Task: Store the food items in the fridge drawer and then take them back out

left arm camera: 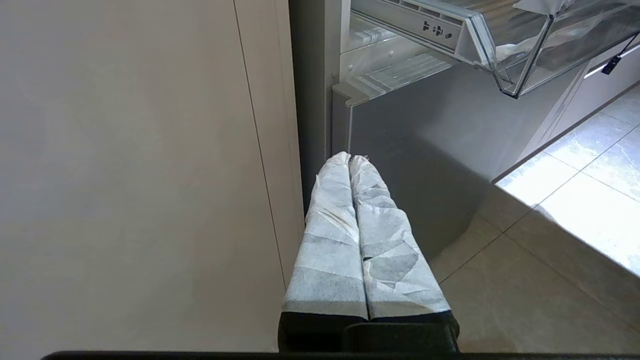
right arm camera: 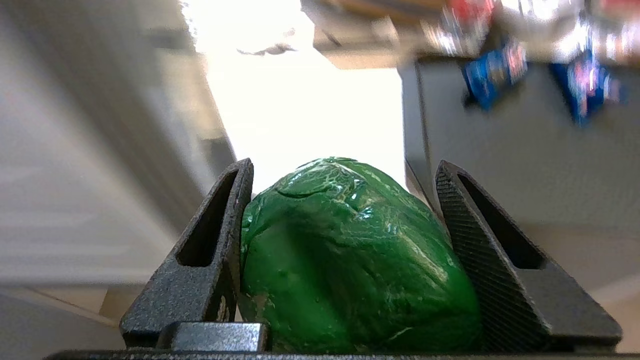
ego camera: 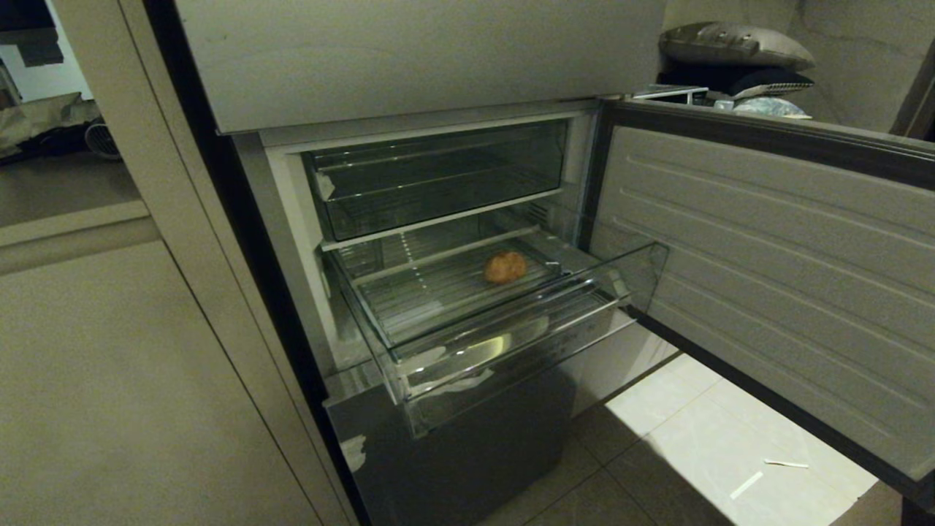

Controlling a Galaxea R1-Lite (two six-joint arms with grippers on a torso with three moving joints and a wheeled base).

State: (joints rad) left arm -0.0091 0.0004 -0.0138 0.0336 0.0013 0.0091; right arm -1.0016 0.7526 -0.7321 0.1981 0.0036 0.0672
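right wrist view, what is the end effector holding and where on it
The right end effector holds a glossy green rounded item, like a pepper, clamped across its widest sides between the two fingers. The left end effector is shut and holds nothing.

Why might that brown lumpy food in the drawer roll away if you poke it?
The brown lump looks rounded, so a poke would probably roll it. The fridge drawer has a ribbed floor, which might slow that roll. Its matte skin probably isn't slippery to grip.
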